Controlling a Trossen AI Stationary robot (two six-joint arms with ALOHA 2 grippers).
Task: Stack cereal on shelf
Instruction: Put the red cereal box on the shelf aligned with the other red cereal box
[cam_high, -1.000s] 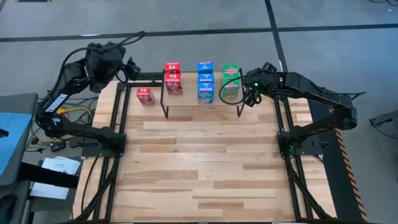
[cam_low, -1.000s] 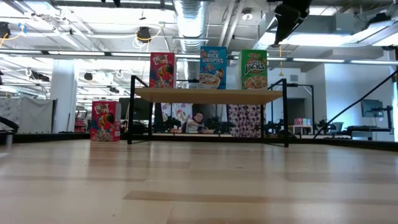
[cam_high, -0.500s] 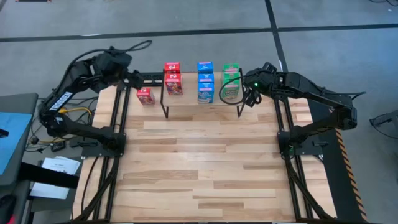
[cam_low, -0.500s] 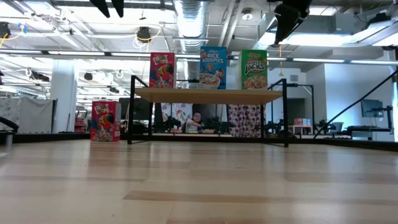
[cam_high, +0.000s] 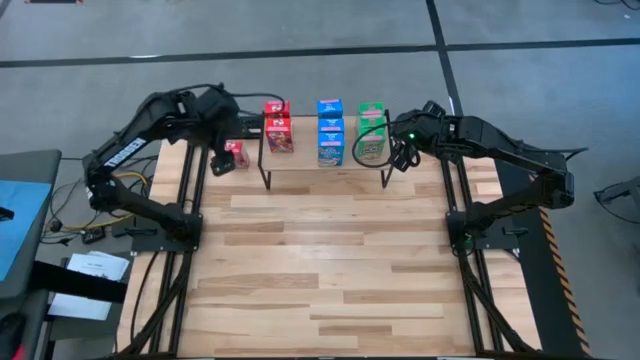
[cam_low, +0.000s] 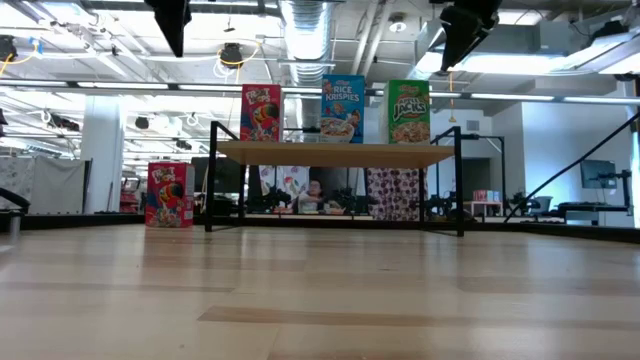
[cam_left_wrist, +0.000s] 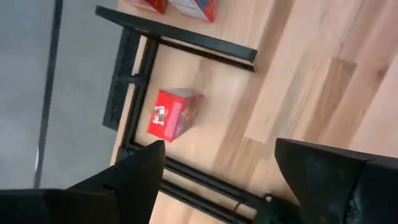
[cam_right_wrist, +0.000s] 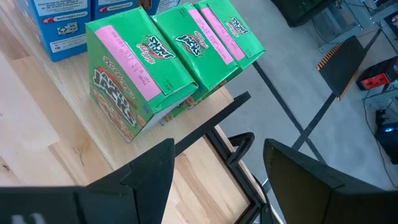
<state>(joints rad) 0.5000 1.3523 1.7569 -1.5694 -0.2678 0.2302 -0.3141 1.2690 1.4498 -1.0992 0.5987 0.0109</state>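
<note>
Low light-wood shelf on black wire legs, far end of the slatted wooden table.
- Red cardboard cereal boxes: 3. Two on shelf; one on table just left of shelf.
- Blue: 3, on shelf.
- Green: 3, on shelf.

Left gripper: spread, empty, above the lone red box.
Right gripper: spread, empty, beside the green boxes.

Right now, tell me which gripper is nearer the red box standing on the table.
Left. The left gripper hangs open high above the red box, off the shelf's left end. The right gripper waits open past the shelf's far end, by the green boxes.
</note>
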